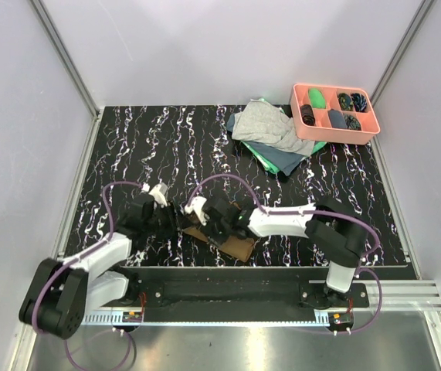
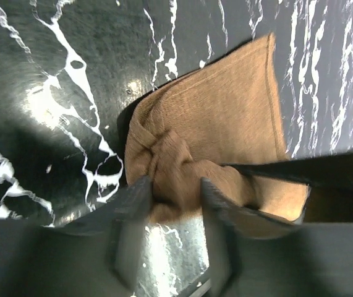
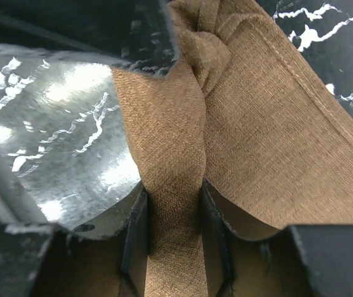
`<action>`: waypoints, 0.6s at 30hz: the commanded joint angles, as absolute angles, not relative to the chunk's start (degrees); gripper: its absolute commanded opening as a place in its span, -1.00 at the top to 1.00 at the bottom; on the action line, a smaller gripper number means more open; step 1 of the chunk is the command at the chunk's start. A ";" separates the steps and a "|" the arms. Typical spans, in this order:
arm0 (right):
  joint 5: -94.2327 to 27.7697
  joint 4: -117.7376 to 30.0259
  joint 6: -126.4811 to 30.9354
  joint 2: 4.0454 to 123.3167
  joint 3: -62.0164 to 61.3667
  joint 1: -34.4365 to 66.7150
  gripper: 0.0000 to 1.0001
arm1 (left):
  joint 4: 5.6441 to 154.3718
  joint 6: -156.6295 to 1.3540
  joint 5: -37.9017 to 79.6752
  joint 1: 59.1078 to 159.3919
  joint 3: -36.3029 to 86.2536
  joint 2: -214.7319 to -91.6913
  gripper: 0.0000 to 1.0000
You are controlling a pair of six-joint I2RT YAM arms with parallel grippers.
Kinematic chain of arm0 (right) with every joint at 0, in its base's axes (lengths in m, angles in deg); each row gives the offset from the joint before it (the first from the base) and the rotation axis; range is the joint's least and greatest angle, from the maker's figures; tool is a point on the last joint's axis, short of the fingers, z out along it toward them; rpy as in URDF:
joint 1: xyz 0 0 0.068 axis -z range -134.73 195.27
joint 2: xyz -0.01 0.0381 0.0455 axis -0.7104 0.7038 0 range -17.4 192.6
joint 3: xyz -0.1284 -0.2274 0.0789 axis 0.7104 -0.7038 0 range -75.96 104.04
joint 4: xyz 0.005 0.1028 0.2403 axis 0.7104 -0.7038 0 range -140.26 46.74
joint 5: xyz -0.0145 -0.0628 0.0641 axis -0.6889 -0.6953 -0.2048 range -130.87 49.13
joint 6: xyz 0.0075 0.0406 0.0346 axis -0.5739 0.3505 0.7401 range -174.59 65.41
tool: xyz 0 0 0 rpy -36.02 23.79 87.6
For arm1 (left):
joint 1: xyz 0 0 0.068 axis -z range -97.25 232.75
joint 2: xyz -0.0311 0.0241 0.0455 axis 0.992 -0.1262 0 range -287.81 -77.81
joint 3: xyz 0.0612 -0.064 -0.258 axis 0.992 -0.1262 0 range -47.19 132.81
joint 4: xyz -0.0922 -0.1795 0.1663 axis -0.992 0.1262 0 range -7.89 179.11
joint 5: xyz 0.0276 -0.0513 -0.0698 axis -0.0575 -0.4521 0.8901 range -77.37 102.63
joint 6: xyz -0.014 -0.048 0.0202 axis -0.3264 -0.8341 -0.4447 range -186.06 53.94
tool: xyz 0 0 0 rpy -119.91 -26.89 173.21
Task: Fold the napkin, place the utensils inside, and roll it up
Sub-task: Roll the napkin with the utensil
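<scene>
Napkin (image 1: 234, 244) lies on the table (image 1: 127, 147) at its near edge, roughly centre, just ahead of the arm bases. It's brown cloth, part flat, part bunched. We see both grippers meet over its left end, nearly touching each other. The left gripper (image 1: 175, 219) reaches in from the left, the right gripper (image 1: 203, 215) from the right w/ its arm stretched over the napkin.

Left wrist view: the napkin (image 2: 225, 117) spreads flat away from the cam, stitched hem showing along its edges. Its near corner is twisted into a knot-like bunch. That bunch sits btwn the left gripper's (image 2: 175, 198) fingers (image 2: 133, 207), which stand apart on either side of it. We can't tell whether they pinch the cloth or just flank it. A dark finger of the other gripper juts in from the right, over the cloth.

Right wrist view: a raised ridge of napkin (image 3: 275, 142) runs straight btwn the right gripper's (image 3: 173, 241) fingers (image 3: 136, 238). It fills the gap & touches both, so we read that gripper as clamped on the cloth. The rest of the napkin fans out flat to the right of the ridge. The twisted bunch is at the ridge's far end, by the other gripper's dark finger.

Far right corner of the table, well apart from the napkin: a grey cloth (image 1: 266, 127) heaped on a green cloth (image 1: 286, 160). Just beside them is a pink tray (image 1: 336, 137) w/ compartments holding small dark items & one green one. Purple cables (image 1: 220, 178) loop off both arms.
</scene>
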State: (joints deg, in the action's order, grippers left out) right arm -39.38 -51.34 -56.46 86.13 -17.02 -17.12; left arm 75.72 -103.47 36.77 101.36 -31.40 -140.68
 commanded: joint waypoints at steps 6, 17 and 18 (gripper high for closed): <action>-3.92 -43.79 -50.28 88.32 -21.82 -7.48 0.35 | 84.57 -101.57 28.88 101.30 -30.93 -126.24 -0.12; 16.25 -43.79 -47.65 98.79 -15.67 0.78 0.34 | 75.88 -103.06 33.71 101.30 -36.21 -125.36 -0.08; 16.60 -43.87 -47.38 99.66 -15.49 1.14 0.34 | 74.83 -103.06 34.50 101.30 -36.47 -125.09 -0.07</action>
